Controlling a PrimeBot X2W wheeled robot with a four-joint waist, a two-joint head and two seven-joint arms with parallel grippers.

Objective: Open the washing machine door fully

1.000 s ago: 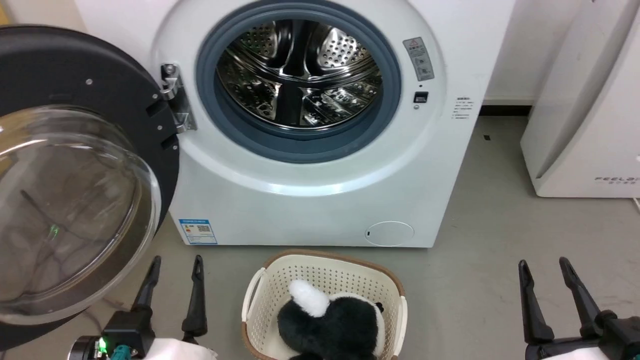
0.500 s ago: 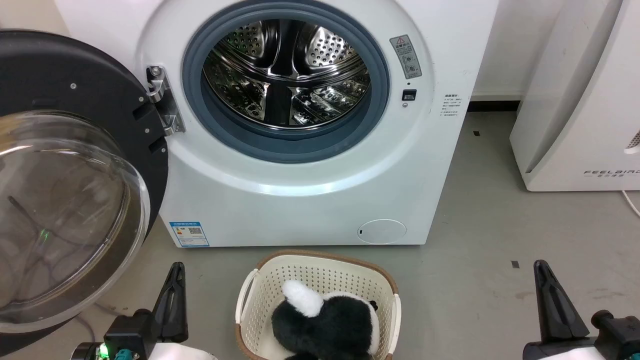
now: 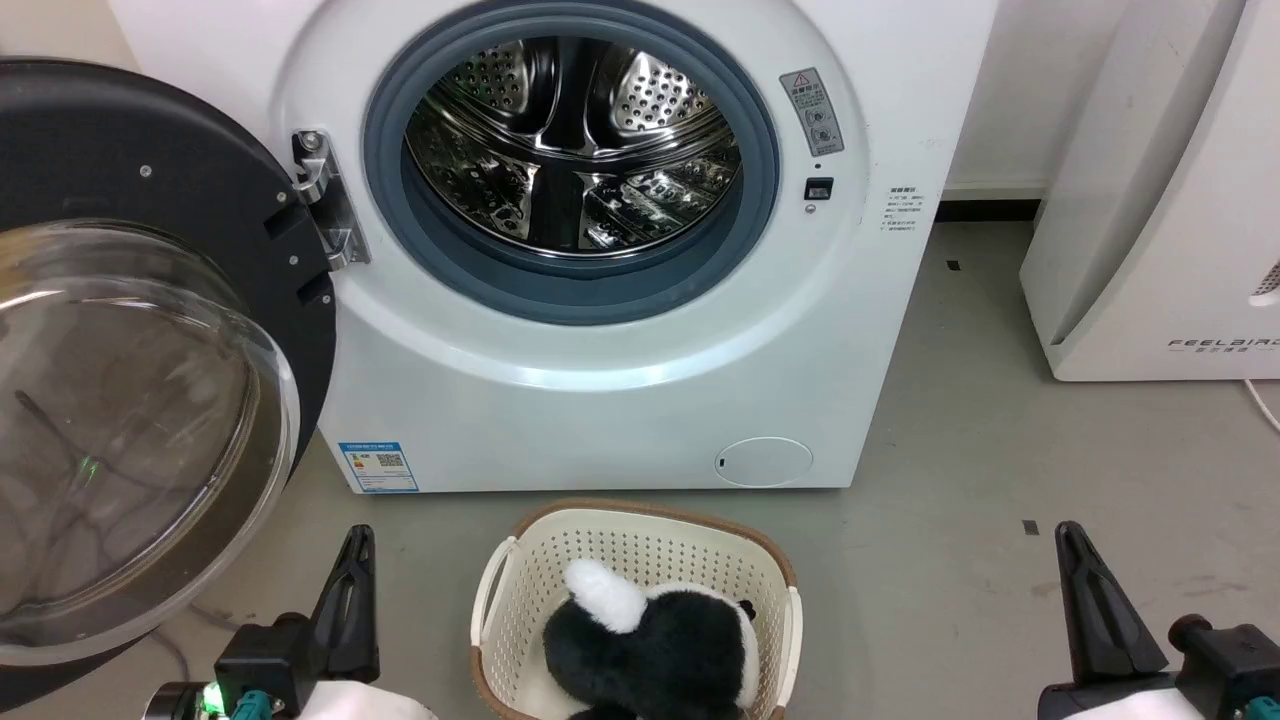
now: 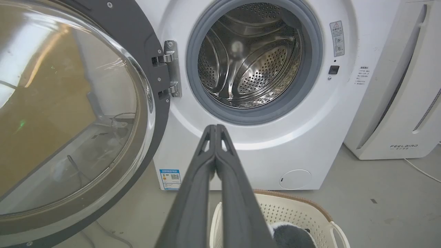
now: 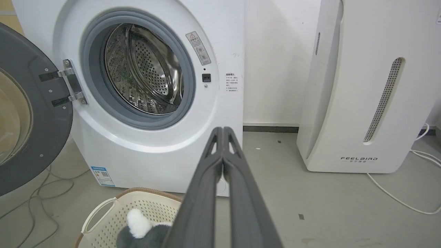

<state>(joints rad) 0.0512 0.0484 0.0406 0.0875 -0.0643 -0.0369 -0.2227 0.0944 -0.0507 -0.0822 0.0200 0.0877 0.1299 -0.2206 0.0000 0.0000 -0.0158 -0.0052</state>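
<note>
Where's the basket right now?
Head view, bottom centre: the basket sits on the floor just in front of the washing machine, holding a plush toy.

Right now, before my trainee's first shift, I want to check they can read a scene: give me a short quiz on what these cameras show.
1. True or false: the washing machine door is closed over the drum.
2. What lies in the basket? A) folded towels B) a black-and-white plush toy C) a detergent bottle
3. Fill in: the left claw and the right claw are each ____ (open or shut).
Key: 1 false; 2 B; 3 shut.
</note>
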